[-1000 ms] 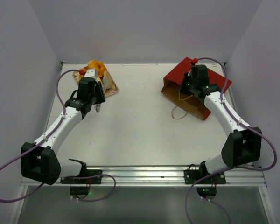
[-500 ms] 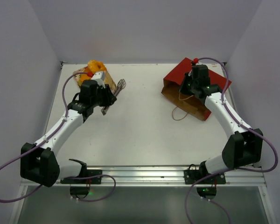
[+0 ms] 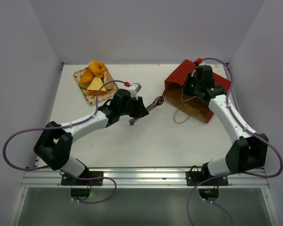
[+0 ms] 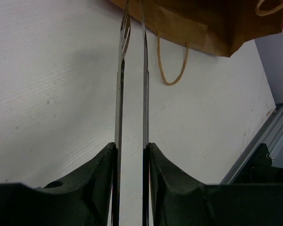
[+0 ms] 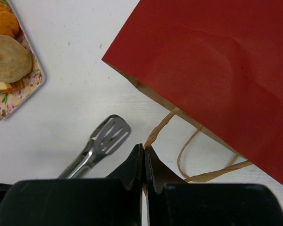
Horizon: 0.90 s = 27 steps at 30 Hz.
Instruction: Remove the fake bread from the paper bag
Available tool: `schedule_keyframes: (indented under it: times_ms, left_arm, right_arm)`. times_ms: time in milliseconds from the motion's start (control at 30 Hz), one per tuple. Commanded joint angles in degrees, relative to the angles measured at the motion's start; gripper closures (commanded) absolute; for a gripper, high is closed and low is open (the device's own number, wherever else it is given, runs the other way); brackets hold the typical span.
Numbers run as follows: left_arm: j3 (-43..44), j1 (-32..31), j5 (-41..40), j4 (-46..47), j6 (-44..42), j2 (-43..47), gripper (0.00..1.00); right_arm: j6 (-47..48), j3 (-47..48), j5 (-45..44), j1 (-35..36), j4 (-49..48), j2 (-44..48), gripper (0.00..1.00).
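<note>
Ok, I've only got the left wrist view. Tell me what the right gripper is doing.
Observer: The right gripper is shut on a thin cord handle of the dark-red paper bag.
Operator: Now locate the toy bread.
Observer: The toy bread pieces are piled on the floral square tray, well away from the bag.
Operator: Check the tongs' tips.
Observer: The slotted metal tongs end just outside the bag's mouth.

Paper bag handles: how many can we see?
2. One cord handle runs from the paper bag's mouth into the shut right gripper; the other handle lies loose on the table by the mouth. None looks hidden.
</note>
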<state>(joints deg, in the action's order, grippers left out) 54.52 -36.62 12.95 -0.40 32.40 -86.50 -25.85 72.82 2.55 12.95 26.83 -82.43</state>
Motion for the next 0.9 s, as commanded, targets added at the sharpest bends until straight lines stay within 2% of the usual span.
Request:
schedule_keyframes:
  times_ms: [0,167,333,433,733,867]
  left_arm:
    - [2.25,-0.91,2.87,10.06,3.45,-2.53,0.64]
    - [3.49,-2.49,3.84,14.63,5.3,-7.09,0.64]
    - [1.64,-3.54,4.71,24.03,9.51,-9.47,0.64]
    - [1.9,-4.59,4.54,25.62,10.14,-10.88,0.64]
    - [4.01,-4.95,-0.02,20.89,8.12,-12.11,0.63]
    - [4.8,-3.72,1.11,19.3,6.97,-12.64,0.62]
  right_arm:
    - [0.88,-0.39,-0.17,0.06,1.12,4.03,1.0]
    - [1.59,-0.66,-0.88,0.14,2.09,4.91,1.0]
    - [0.71,-2.33,-0.96,0.85,1.3,6.4,1.0]
    - [0.36,-2.94,-2.01,1.64,0.77,6.93,1.0]
    - [-0.43,-1.71,-3.6,4.71,0.07,5.36,1.0]
    - [-0.78,-0.31,-4.3,6.29,0.06,3.86,1.0]
